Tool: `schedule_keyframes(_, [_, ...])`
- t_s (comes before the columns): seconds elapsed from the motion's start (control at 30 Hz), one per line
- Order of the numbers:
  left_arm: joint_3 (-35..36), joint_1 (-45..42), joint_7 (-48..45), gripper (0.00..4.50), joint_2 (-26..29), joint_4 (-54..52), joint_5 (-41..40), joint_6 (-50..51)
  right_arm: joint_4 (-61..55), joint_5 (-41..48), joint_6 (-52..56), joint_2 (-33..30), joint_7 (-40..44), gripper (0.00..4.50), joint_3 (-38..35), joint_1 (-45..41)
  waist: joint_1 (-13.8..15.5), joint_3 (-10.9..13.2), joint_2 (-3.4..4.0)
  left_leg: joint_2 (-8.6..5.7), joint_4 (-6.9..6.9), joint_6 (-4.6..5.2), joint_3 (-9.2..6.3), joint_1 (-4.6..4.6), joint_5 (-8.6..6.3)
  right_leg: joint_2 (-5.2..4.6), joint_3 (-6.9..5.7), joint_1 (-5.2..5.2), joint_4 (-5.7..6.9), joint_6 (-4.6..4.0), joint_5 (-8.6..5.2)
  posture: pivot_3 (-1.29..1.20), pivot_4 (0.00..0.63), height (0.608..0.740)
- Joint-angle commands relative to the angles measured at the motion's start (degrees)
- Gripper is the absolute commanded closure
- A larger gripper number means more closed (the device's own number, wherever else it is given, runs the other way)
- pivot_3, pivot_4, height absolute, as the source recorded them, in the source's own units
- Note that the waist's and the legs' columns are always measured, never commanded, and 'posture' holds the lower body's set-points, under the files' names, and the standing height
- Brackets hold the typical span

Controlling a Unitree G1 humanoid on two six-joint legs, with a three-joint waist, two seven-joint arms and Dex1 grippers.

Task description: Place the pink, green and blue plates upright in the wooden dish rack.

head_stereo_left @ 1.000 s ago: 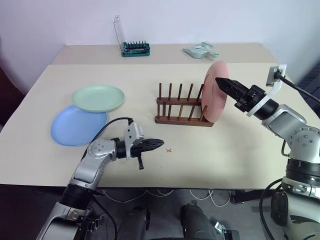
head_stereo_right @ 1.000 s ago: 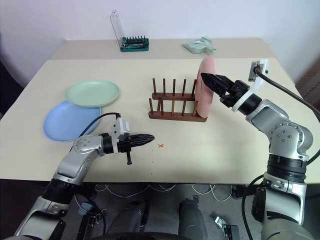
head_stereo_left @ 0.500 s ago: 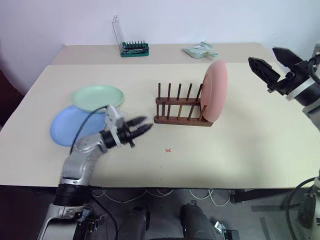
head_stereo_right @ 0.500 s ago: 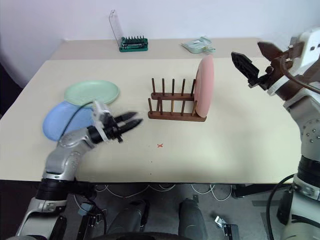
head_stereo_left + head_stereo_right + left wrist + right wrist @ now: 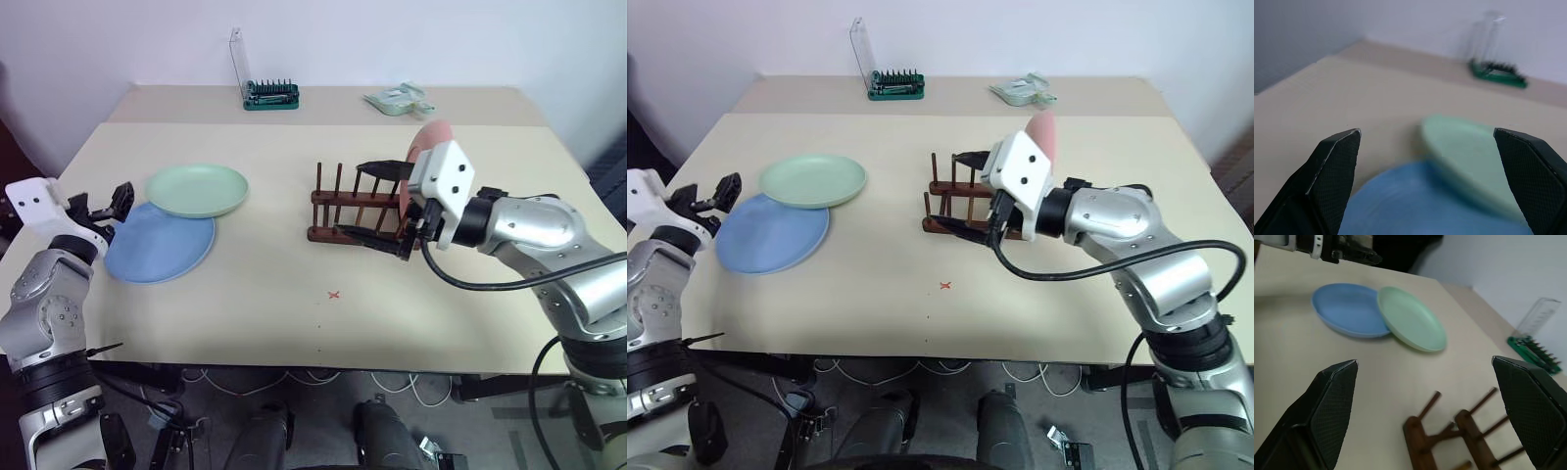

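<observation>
The pink plate (image 5: 432, 131) stands upright at the right end of the wooden dish rack (image 5: 345, 204), mostly hidden behind my right hand. My right gripper (image 5: 370, 204) is open and empty. It points left, and its fingers overlap the rack in the head views. The green plate (image 5: 197, 189) lies flat with its edge resting on the blue plate (image 5: 159, 247). My left gripper (image 5: 98, 201) is open and empty by the blue plate's left rim. The left wrist view looks between the open fingers (image 5: 1334, 166) at the green plate (image 5: 1469, 161) and the blue plate (image 5: 1415, 205).
A green tool holder (image 5: 268, 91) with a clear lid stands at the back of the table, with a pale green object (image 5: 397, 99) to its right. A small red cross (image 5: 334, 294) marks the tabletop (image 5: 470, 323) in front of the rack.
My left gripper swung from the table's middle out to the left of the blue plate and opened. My right gripper left the pink plate's right side and moved in front of the rack.
</observation>
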Motion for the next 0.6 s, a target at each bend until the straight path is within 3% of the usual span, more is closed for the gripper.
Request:
schedule_keyframes(0.03, [-1.50,-0.18,-0.86,0.03,1.06,-2.60,-0.46,1.49,-0.09,-1.06,-0.96,1.01,0.33,0.00,-1.24,-0.20,0.01,0.00,-0.01,0.00,0.00,0.00,0.01,0.00,0.00,0.00,0.00,0.00,0.00,0.00,0.01,0.00,0.150,0.740])
schedule_keyframes(0.2, [-2.65,-3.03,1.92,0.03,-0.88,-1.20,-2.89,8.21,0.77,-3.27,-2.03,1.33,0.58,0.00,-1.83,1.03,-0.50,-0.01,-0.01,0.02,-0.02,-0.03,0.01,0.00,0.02,0.02,0.00,-0.06,0.04,-0.04,0.04,0.00,0.150,0.740])
schedule_keyframes(0.4, [-4.69,-9.44,10.58,0.03,-2.62,2.95,-0.14,15.28,1.14,-5.31,-2.76,1.51,0.22,0.00,-2.71,3.90,-0.63,-0.03,-0.05,0.01,-0.01,-0.05,0.02,0.00,0.03,0.03,0.00,-0.08,0.09,-0.03,0.05,0.00,0.150,0.740])
schedule_keyframes(0.6, [-2.20,-16.06,17.56,0.03,-4.75,7.50,-0.92,19.95,1.27,-7.02,-3.27,1.94,0.06,0.00,-3.07,6.27,-0.67,-0.03,-0.05,0.01,0.00,-0.07,0.05,0.00,0.04,0.03,0.01,-0.12,0.13,-0.01,0.06,0.00,0.150,0.740])
